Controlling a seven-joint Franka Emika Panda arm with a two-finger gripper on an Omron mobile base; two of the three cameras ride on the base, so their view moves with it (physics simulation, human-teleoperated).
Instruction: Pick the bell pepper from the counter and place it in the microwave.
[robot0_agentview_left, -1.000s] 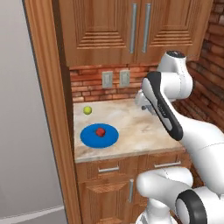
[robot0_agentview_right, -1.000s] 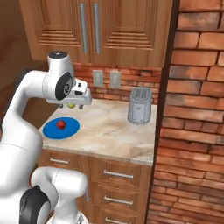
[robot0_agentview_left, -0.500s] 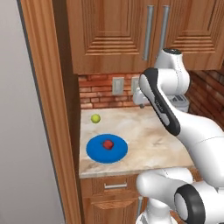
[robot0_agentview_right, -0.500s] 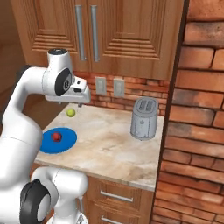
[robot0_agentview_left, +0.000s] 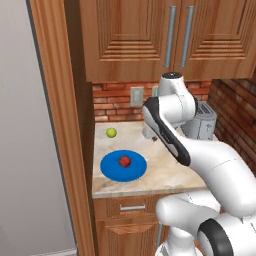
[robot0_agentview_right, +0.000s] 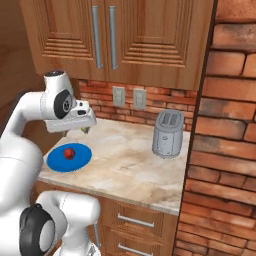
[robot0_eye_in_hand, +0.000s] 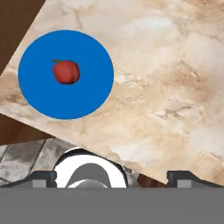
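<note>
on the desk, the pepper sits near the middle of a blue plate, well apart from my fingers, which look spread wide and empty. i need to centre over the pepper, drop straight down and close low, since it may roll.

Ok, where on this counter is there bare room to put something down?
The widest bare stretch of the counter lies between the blue plate and the toaster, running to the front edge. The left end is crowded: plate with bell pepper, and the yellow-green ball behind.
</note>
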